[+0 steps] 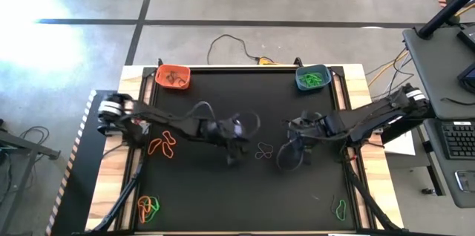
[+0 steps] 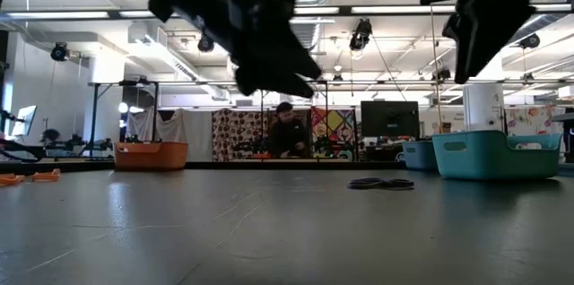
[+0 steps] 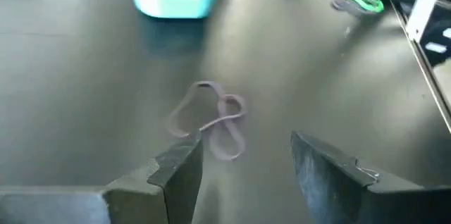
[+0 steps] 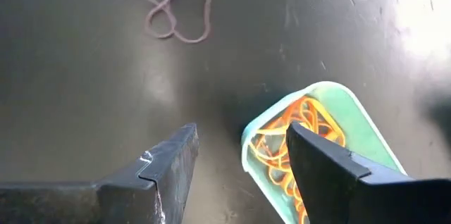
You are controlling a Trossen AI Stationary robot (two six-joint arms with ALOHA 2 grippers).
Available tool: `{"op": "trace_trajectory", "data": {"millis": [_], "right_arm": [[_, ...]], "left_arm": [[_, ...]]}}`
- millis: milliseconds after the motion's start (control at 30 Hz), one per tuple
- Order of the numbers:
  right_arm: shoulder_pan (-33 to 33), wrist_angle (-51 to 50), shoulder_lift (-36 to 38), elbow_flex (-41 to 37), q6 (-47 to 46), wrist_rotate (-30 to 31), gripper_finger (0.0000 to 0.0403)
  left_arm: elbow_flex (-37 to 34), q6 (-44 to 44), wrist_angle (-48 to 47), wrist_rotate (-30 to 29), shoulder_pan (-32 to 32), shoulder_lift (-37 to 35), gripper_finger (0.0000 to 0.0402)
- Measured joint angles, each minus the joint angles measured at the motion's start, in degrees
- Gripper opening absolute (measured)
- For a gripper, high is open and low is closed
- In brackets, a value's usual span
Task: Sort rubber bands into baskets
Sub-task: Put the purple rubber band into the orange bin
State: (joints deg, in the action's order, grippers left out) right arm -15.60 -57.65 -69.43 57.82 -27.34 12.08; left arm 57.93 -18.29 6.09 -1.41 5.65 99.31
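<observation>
We note the left pincer (image 3: pixel 243 164) wide open and empty above dark rubber bands (image 3: pixel 211 118) on the desk (image 3: pixel 84 97); right pincer (image 4: pixel 239 160) likewise open, empty.

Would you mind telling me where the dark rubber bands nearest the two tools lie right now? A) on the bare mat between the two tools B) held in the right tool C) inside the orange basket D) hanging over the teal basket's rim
A: the dark rubber bands lie loose on the mat, between the left tool and right tool, both open and empty.
</observation>
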Motion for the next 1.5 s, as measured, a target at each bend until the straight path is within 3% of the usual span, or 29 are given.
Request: {"op": "trace_trajectory", "data": {"millis": [267, 533, 833, 967, 1200, 1367, 1500], "right_arm": [[-8.02, -0.44, 0.07, 1.61, -5.26, 5.87, 0.0210], [-14.38, -1.98, 0.07, 1.80, -16.34, 5.72, 0.0210], [-19.26, -5.00, 0.07, 2.99, -24.67, 5.55, 0.0210], [-19.41, -7.78, 0.07, 3.81, -25.65, 5.55, 0.0210], [-19.29, -15.23, 0.07, 7.52, -24.57, 6.10, 0.0210], [-19.26, -21.59, 0.07, 12.15, -24.64, 11.35, 0.0210], [-19.26, -22.25, 0.04, 15.91, -25.24, 18.53, 0.0210]], "left_arm": [[10.60, 2.53, 0.12, 2.03, 1.39, 12.20, 0.0197], [20.98, 10.15, -6.03, -0.21, 1.32, 23.11, 0.0197], [31.78, 12.20, -17.19, -2.36, 1.42, 31.79, 0.0191], [32.60, 11.85, -19.29, -2.66, 1.42, 32.34, 0.0149], [32.53, 5.16, -23.84, -5.03, 0.48, 32.36, 0.0013], [32.27, 4.03, -25.19, -5.27, 0.18, 30.81, 0.0004], [31.76, 2.24, -30.88, -8.88, -0.34, 27.59, 0.0001]]}}
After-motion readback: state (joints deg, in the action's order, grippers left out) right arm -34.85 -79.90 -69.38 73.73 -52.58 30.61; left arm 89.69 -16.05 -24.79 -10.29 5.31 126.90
